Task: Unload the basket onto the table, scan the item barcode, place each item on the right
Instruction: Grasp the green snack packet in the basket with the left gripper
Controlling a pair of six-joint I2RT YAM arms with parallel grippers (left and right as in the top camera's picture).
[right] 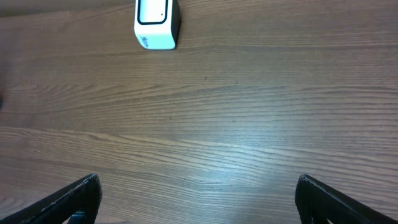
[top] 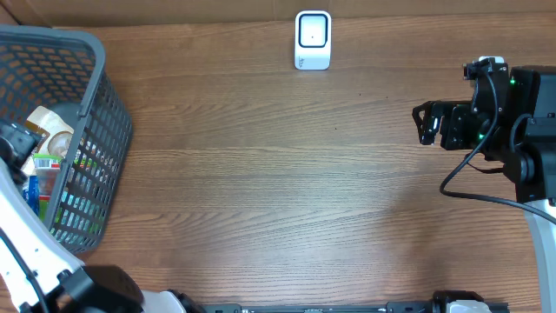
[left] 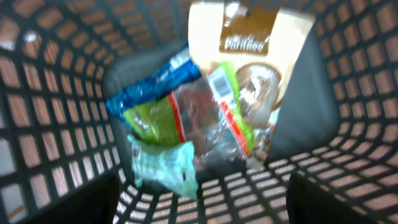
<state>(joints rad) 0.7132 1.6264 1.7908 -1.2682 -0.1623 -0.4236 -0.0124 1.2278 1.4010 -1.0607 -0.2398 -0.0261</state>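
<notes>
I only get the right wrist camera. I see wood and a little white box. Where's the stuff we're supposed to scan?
Observer: The overhead view shows it in a grey basket at the table's left edge.
Operator: What's in there?
Observer: The left wrist view shows a tan pouch, a blue wrapper and a clear pack with what looks like a barcode label, though it's blurry.
Operator: Is the other arm holding one?
Observer: No. The left gripper hangs over them, open, with nothing between its fingers.
</notes>
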